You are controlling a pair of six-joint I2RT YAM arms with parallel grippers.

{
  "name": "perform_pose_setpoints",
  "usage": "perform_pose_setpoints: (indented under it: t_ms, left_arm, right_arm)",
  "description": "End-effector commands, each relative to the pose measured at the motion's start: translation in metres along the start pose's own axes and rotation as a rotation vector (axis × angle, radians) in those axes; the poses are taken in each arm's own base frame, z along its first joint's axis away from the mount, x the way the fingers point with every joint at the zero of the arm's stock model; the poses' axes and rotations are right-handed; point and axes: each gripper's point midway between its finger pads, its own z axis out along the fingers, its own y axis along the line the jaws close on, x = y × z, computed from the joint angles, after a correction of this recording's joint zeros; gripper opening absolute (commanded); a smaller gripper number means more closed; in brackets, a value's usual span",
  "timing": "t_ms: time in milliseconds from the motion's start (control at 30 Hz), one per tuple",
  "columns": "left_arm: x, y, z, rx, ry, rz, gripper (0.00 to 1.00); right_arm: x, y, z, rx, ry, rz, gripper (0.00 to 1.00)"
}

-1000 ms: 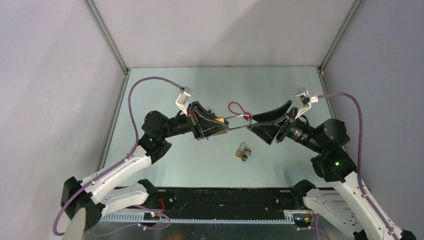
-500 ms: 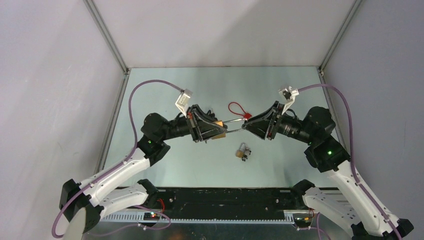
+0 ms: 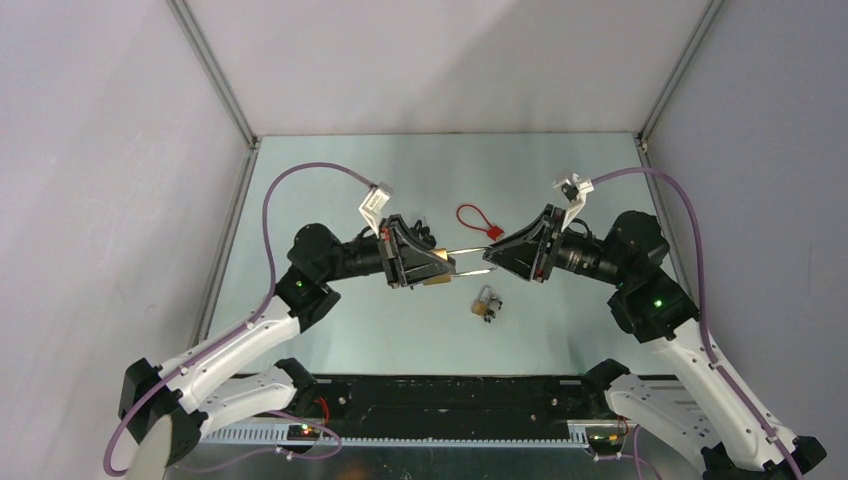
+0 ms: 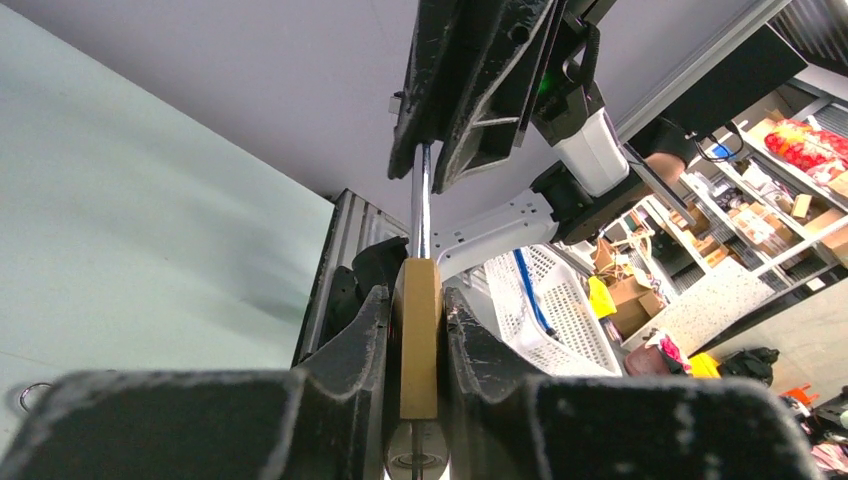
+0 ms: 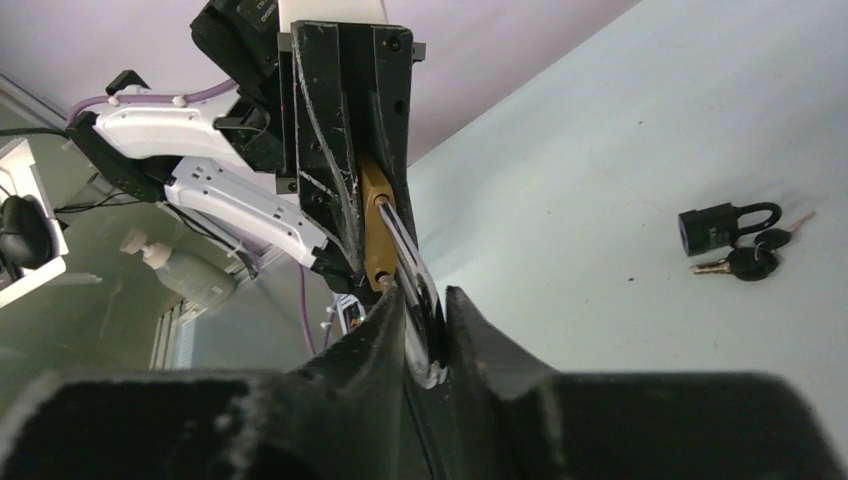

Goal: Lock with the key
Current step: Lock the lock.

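Now the right gripper (image 3: 500, 257) has rolled its wrist and drawn in toward the left gripper (image 3: 432, 262). The stretch of steel shackle (image 4: 421, 200) showing between them is shorter than a second ago. The left gripper is clenched on the brass padlock (image 4: 419, 335), held off the table (image 3: 560, 170). The right gripper is clamped on the shackle's far end. By that reading, the shackle is being pushed home into the body. Whether a key sits in this lock, I cannot tell. A small brass padlock with keys (image 5: 722, 232) lies on the table below the gap between the two grippers, and a red loop (image 3: 474, 217) lies just beyond them.
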Motion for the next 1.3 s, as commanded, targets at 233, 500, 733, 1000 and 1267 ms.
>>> perform_pose_setpoints:
  t_ms: [233,500,733,1000,1267]
  left_arm:
    - [-0.012,-0.039,0.002,0.13,0.021,0.077,0.0]
    - [-0.008,-0.052,0.007,0.166,0.057,0.007,0.0]
    - [-0.017,-0.044,0.01,0.116,0.006,0.03,0.0]
    - [-0.028,-0.028,0.017,0.036,-0.037,0.052,0.0]
    - [-0.034,-0.005,0.026,-0.059,-0.034,0.06,0.0]
  right_arm:
    - [0.003,0.033,0.009,-0.156,0.057,0.011,0.0]
    - [0.012,0.021,0.022,-0.053,0.021,-0.039,0.0]
    - [0.021,0.028,0.036,-0.072,-0.003,0.042,0.0]
    - [0.057,0.045,0.059,-0.138,0.059,0.151,0.0]
    - [0.096,0.065,0.073,-0.227,0.17,0.212,0.0]
